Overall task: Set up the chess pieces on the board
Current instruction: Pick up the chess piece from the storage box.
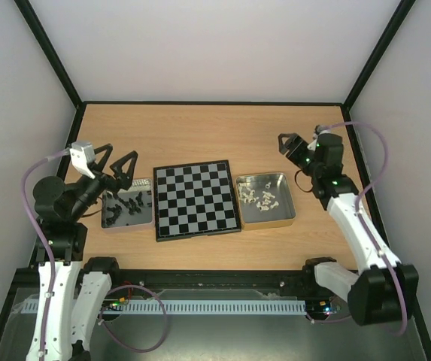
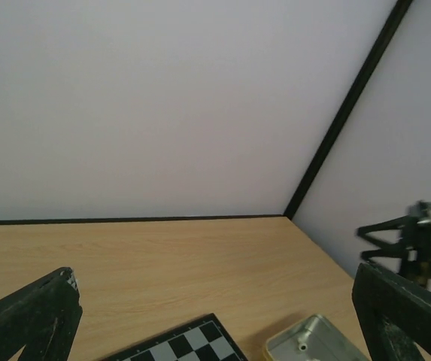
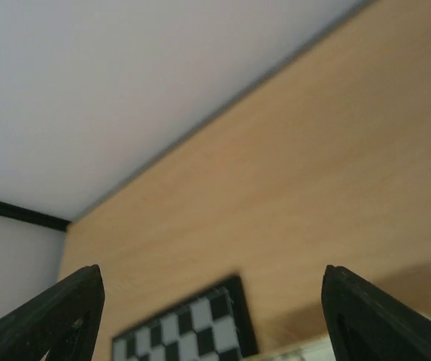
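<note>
The chessboard [image 1: 196, 200] lies in the middle of the wooden table with no pieces on it. Several black chess pieces [image 1: 130, 203] lie in a metal tin [image 1: 108, 219] left of the board. Several cream-white pieces [image 1: 261, 197] lie in a metal tin [image 1: 284, 213] right of it. My left gripper [image 1: 119, 167] is open and empty, raised above the far edge of the left tin. My right gripper [image 1: 285, 142] hangs above the table beyond the right tin; the right wrist view shows its fingers [image 3: 358, 316] wide apart and empty. The board's corner shows in both wrist views [image 2: 189, 344] [image 3: 185, 331].
White walls with black frame edges [image 1: 50, 56] close the table on three sides. A black rail [image 1: 200, 278] runs along the near edge between the arm bases. The right tin's corner [image 2: 305, 347] shows in the left wrist view.
</note>
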Controlling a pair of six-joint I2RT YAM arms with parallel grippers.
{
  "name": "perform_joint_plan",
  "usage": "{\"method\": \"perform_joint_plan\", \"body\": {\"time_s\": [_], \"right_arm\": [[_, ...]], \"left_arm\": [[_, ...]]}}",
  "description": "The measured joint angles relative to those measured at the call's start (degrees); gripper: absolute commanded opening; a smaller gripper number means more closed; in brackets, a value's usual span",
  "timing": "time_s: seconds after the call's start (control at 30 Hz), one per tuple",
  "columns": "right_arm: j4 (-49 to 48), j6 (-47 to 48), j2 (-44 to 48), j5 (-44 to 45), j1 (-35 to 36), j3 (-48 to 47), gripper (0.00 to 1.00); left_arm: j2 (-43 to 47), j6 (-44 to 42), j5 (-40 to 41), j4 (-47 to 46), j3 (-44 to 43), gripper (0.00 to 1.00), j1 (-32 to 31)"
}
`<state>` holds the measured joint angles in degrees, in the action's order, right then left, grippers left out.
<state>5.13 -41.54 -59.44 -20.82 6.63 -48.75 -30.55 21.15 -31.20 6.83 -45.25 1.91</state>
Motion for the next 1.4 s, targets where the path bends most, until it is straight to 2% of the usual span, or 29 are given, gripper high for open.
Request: {"method": "perform_joint_plan", "body": {"time_s": [0.13,0.27,0.33,0.7,0.97,1.17,1.33,1.4], "right_arm": [[1.53,0.04,-7.32,-0.48,1.79,2.62,0.63],[3.58,1.09,-14.58,0.35,5.6,2.82,0.4],[4.35,1.57,-17.44,0.83,7.13,2.78,0.35],[8.79,4.55,-22.69,5.75,14.51,2.8,0.31],[11.76,7.74,-28.37,9.29,20.0,2.51,0.32],[12.63,9.05,-30.82,10.82,20.96,1.42,0.22],[12.7,9.86,-32.11,12.52,21.38,0.42,0.07],[12.74,10.16,-32.22,13.27,21.55,0.28,0.05]], "left_arm": [[0.31,0.09,-2.54,-0.66,0.76,1.0,0.0],[0.46,0.13,-3.54,-1.44,1.11,1.0,0.0],[0.52,0.17,-3.56,-1.38,1.4,1.0,0.0],[0.55,0.94,-3.26,-1.57,2.27,1.0,0.0],[0.46,1.57,-3.19,-2.01,2.62,1.0,0.0],[0.39,1.81,-2.95,-2.23,3.02,1.0,0.0],[0.39,1.81,-2.75,-2.25,3.04,1.0,0.0],[0.39,1.84,-2.64,-2.25,3.15,1.0,0.0]]}}
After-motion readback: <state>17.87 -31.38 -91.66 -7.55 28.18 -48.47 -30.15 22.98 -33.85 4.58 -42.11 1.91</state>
